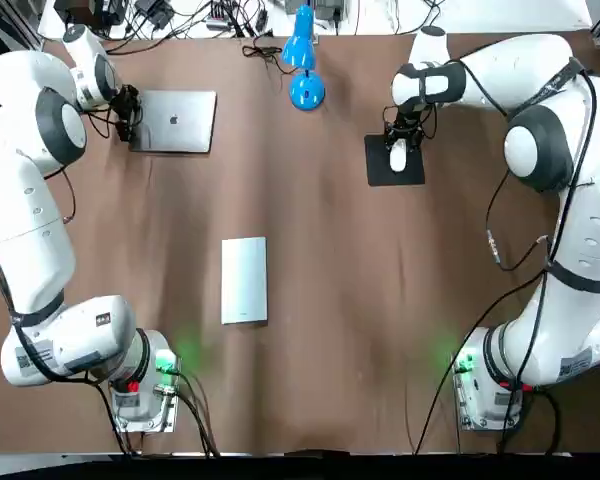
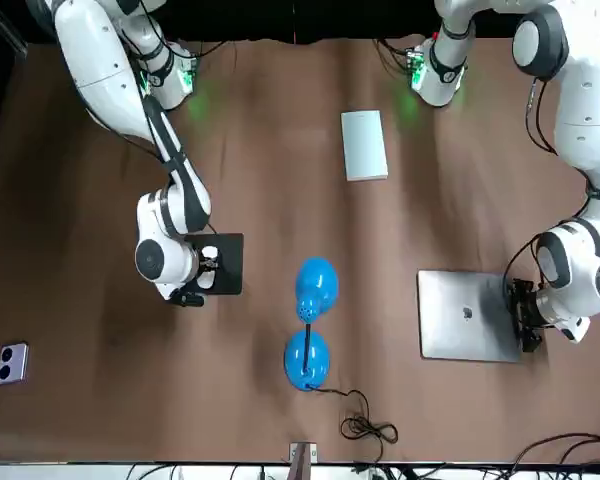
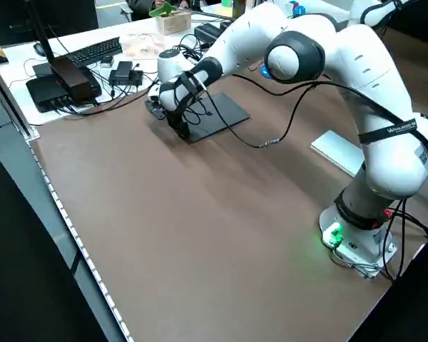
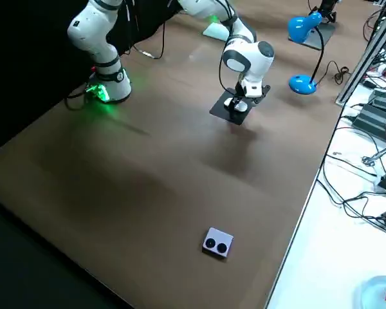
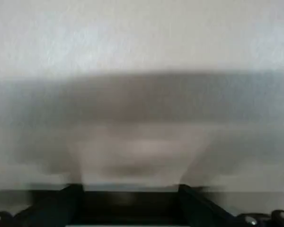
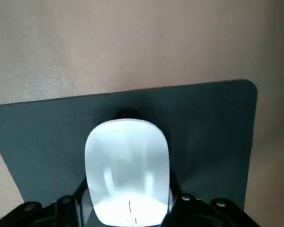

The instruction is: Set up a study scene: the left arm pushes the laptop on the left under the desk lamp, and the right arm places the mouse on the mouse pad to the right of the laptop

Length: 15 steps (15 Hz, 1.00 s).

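Two arms reaching to far side of brown table (image 1: 330, 300). Laptop (image 1: 175, 121), lid closed, lying far-left, well apart from blue desk lamp (image 1: 306, 90) at ctr. Left gripper (image 1: 128, 113) sitting at laptop's left edge w/ fingers spread. Black mouse pad (image 1: 378, 172) lying right of lamp. Right gripper (image 1: 400, 150) standing over pad, fingers pinching white mouse (image 6: 127, 165), which is resting on pad.

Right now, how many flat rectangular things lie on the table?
3. Closed laptop far left, beside the left pincer; dark mouse pad far right, under the mouse in the right pincer; pale slab mid-table. The small button box at the far right edge isn't counted.
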Each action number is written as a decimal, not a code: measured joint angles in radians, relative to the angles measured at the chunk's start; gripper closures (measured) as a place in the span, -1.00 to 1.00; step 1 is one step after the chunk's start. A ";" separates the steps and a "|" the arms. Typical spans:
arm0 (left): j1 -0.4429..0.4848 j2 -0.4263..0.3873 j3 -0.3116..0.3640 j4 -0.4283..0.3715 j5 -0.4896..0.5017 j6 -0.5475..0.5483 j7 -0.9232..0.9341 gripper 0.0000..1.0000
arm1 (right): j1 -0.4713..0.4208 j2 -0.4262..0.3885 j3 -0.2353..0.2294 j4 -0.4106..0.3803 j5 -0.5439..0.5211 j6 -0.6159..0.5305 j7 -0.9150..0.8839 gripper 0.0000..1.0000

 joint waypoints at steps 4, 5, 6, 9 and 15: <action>-0.053 -0.047 -0.002 -0.087 0.000 0.045 -0.089 -1.00 | 0.000 0.000 0.000 0.001 0.000 0.000 0.002 -0.94; -0.072 -0.056 -0.002 -0.105 0.000 0.052 -0.109 -1.00 | 0.000 0.000 0.000 0.001 0.000 0.000 0.002 -1.00; -0.090 -0.064 -0.002 -0.119 0.000 0.056 -0.123 -1.00 | 0.000 0.000 0.000 0.002 0.000 -0.001 0.002 -1.00; -0.126 -0.074 -0.002 -0.138 0.000 0.060 -0.138 -1.00 | 0.000 0.000 -0.004 0.012 0.000 -0.014 0.002 -1.00; -0.234 -0.086 -0.002 -0.167 0.000 0.060 -0.255 -1.00 | -0.050 -0.057 -0.029 0.257 -0.004 -0.398 0.002 -1.00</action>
